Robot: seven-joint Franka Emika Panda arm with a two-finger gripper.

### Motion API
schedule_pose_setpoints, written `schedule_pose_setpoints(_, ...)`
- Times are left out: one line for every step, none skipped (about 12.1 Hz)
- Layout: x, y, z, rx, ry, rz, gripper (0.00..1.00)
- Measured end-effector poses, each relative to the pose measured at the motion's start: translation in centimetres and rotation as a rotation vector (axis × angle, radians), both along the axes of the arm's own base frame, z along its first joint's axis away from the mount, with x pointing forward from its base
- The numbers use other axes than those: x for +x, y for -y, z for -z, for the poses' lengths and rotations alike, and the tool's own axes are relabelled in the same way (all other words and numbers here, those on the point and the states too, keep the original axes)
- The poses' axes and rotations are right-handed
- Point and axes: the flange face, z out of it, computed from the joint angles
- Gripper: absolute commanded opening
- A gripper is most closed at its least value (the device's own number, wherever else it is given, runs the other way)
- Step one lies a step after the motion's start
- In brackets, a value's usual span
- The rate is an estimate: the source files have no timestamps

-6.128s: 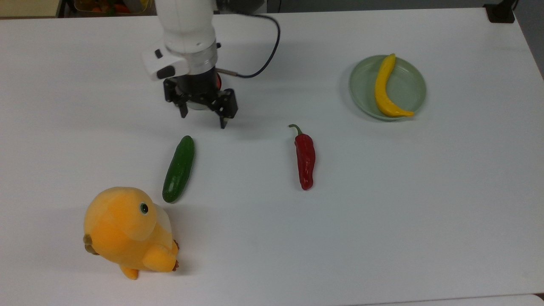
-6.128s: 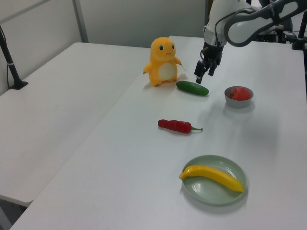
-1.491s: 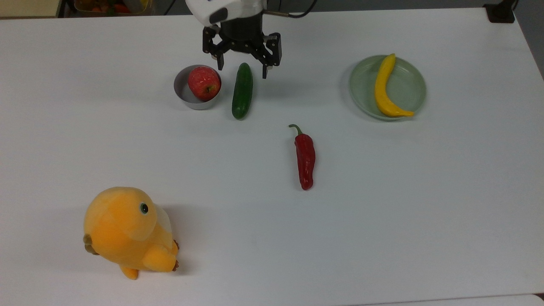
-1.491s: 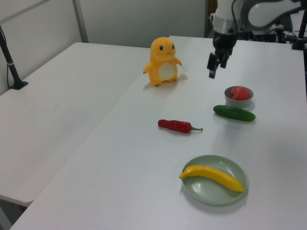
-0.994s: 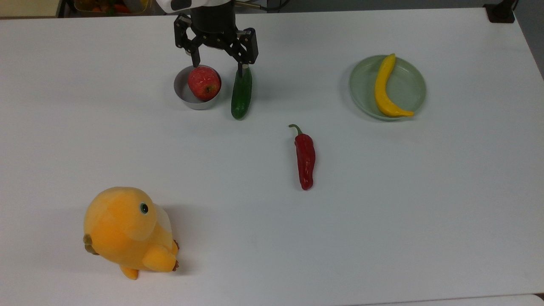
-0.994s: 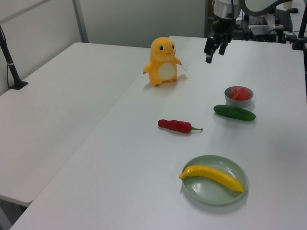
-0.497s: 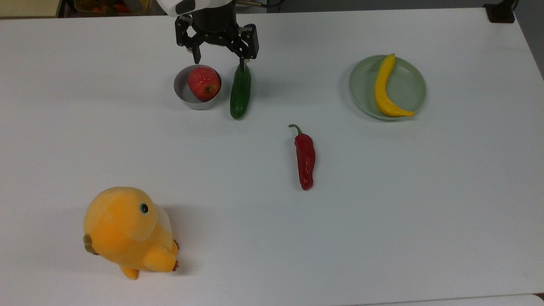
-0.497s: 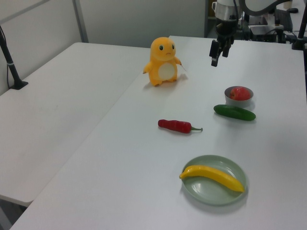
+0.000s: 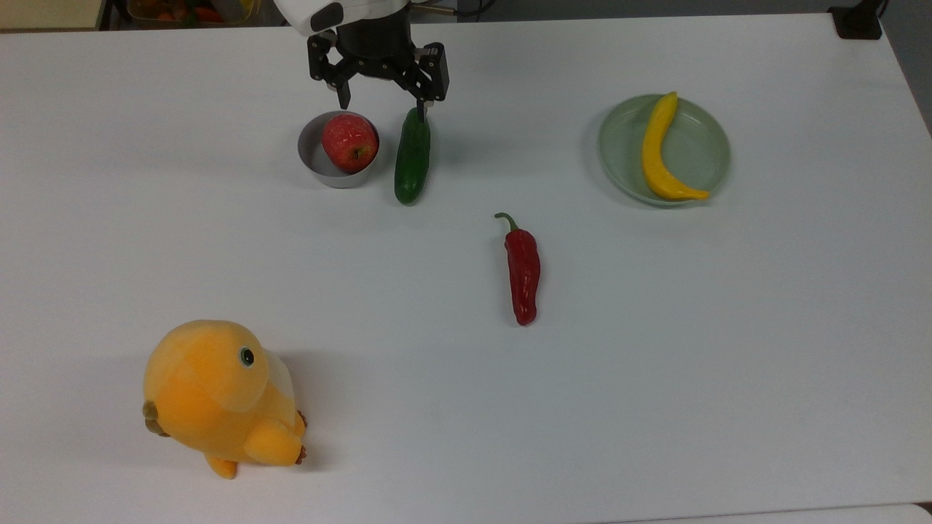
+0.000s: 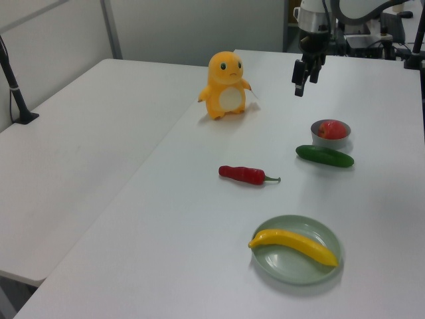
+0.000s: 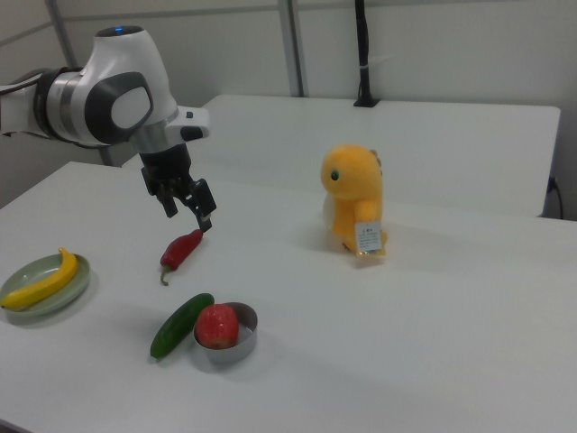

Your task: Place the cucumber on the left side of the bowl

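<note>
The dark green cucumber (image 9: 412,156) lies on the table close beside the small grey bowl (image 9: 314,154), on the bowl's right in the top view. A red apple (image 9: 350,142) sits in the bowl. In the left view the cucumber (image 10: 325,156) lies just in front of the bowl (image 10: 330,138); in the right view the cucumber (image 11: 181,324) lies to the left of the bowl (image 11: 236,345). My gripper (image 9: 384,100) hangs open and empty high above the bowl and cucumber, also seen from the side (image 10: 304,78) (image 11: 187,208).
A red chili pepper (image 9: 523,271) lies mid-table. A pale green plate (image 9: 700,150) with a yellow banana (image 9: 658,149) is at the top view's right. An orange plush toy (image 9: 218,397) stands at the top view's lower left.
Earlier the cucumber lay near the plush toy; now it rests beside the bowl. In the last half second my open gripper has shifted slightly to the top view's right, still raised.
</note>
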Motion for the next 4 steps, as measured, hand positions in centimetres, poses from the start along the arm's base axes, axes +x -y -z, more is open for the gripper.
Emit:
schedule_pose_setpoints(-0.02, -0.10, 0.04, 0.000, -0.001, -0.002, 1.00)
schedule_pose_setpoints(-0.04, -0.12, 0.09, 0.000, -0.002, -0.003, 1.00)
schedule_pose_setpoints(-0.13, -0.12, 0.29, -0.002, -0.010, -0.019, 1.00)
schedule_pose_setpoints(-0.39, -0.13, 0.64, -0.007, -0.034, -0.056, 1.00)
